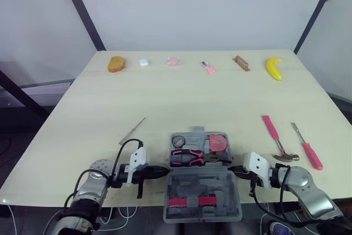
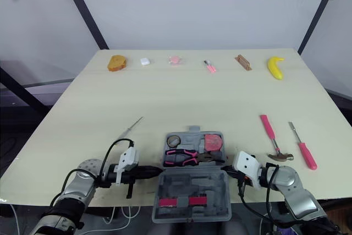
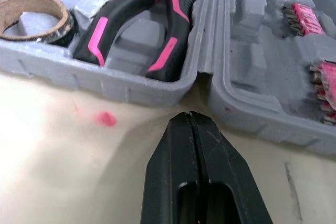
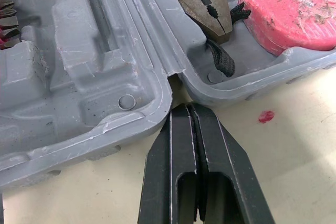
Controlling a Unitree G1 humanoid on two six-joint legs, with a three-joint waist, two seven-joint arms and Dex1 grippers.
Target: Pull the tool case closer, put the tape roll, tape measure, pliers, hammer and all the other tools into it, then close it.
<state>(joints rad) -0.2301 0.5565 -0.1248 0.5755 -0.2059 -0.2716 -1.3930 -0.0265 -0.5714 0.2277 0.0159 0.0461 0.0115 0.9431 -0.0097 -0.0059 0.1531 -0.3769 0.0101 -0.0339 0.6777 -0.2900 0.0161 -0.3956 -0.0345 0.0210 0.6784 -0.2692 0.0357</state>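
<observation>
Pale bench [image 1: 181, 97], white walls behind. Case [image 1: 201, 182] lies open at the middle of the near edge, with the roll [image 1: 177, 141], pliers [image 1: 192, 158] and tape measure [image 1: 218, 142] seated in its far half. Left pincer [image 3: 190, 116] and right pincer [image 4: 185, 107] are both closed on nothing, tips just beside the hinge ends, one each side; contact is unclear. Hammer [image 1: 272, 131] and a pink screwdriver [image 1: 308, 149] lie to the right, a thin screwdriver [image 1: 133, 131] to the left, all outside. Pulling looks done and loading is half finished. Next, I judge, the right pincer must open, swing out and take the hammer by its handle.
</observation>
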